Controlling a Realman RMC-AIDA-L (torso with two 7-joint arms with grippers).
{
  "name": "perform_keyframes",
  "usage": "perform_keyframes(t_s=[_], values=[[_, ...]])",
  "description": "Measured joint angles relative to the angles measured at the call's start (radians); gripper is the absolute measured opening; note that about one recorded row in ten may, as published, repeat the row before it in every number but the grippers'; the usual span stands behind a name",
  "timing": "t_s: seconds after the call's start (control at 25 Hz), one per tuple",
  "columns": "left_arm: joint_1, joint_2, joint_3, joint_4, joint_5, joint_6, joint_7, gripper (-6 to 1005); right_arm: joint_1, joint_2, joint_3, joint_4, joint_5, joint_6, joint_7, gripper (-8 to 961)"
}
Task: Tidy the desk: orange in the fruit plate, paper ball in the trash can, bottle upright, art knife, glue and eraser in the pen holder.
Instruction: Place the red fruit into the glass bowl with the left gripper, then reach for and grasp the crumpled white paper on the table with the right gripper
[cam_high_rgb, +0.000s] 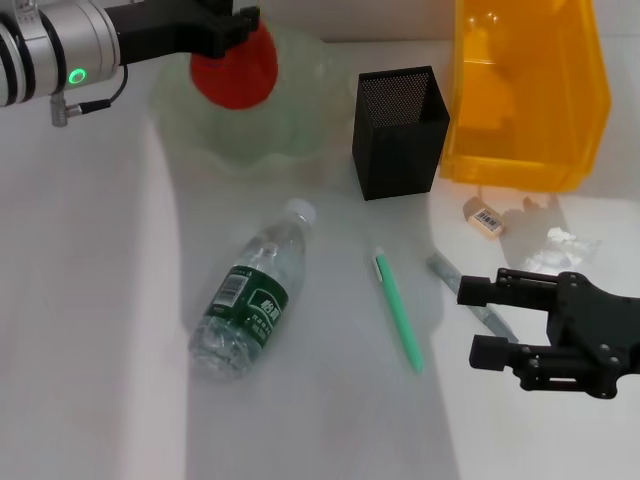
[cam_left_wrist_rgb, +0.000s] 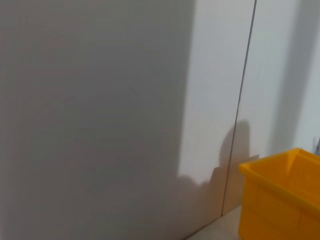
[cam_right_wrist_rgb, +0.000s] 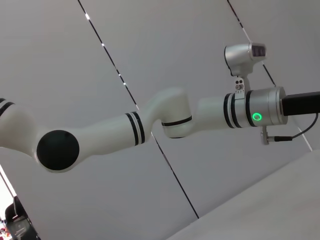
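One Item Nearly Home, Five Still Waiting

One piece of the tidying was close to done. The left end effector (cam_high_rgb: 232, 28) hung over the fruit plate (cam_high_rgb: 300, 140) at the far left of the counter (cam_high_rgb: 90, 330), clamped on the orange (cam_high_rgb: 236, 68), which sat just above or inside the bowl; whether it touched the bottom could not be told. By my reading, the orange only needed releasing.

Everything else looked untouched. The bottle (cam_high_rgb: 250, 295) lay on its side near the middle of the counter, white cap pointing far, so it was yet to be stood upright. The pen holder (cam_high_rgb: 400, 130) stood right of the fruit plate, and nothing could be seen sticking out of it. The eraser (cam_high_rgb: 484, 217) lay on the counter just in front of the trash can (cam_high_rgb: 530, 100), and the paper ball (cam_high_rgb: 563, 243) rested a little nearer and to the right of it, outside the bin. A green pen-like tool (cam_high_rgb: 398, 310), possibly the art knife, lay right of the bottle, and a grey stick-like item (cam_high_rgb: 450, 275) lay beside it, partly hidden; which was the knife and which the glue I could not tell.

The right end effector (cam_high_rgb: 488, 320) hovered well above the counter at the near right with its fingers apart, holding nothing, close to the grey item.
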Motion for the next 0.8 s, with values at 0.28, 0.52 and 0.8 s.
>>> perform_keyframes(t_s=[0.28, 0.52, 0.8], values=[[0.034, 0.005, 0.035, 0.004, -0.107, 0.024, 0.013, 532, 0.002, 0.0, 0.0, 0.015, 0.007, 0.01, -0.013, 731], [0.094, 0.024, 0.022, 0.024, -0.241, 0.304, 0.082, 839, 0.001, -0.002, 0.035, 0.012, 0.026, 0.017, -0.011, 731], [0.166, 0.083, -0.003, 0.036, -0.165, 0.751, 0.178, 840, -0.019, -0.037, 0.202, -0.166, 0.035, -0.125, 0.157, 730]])
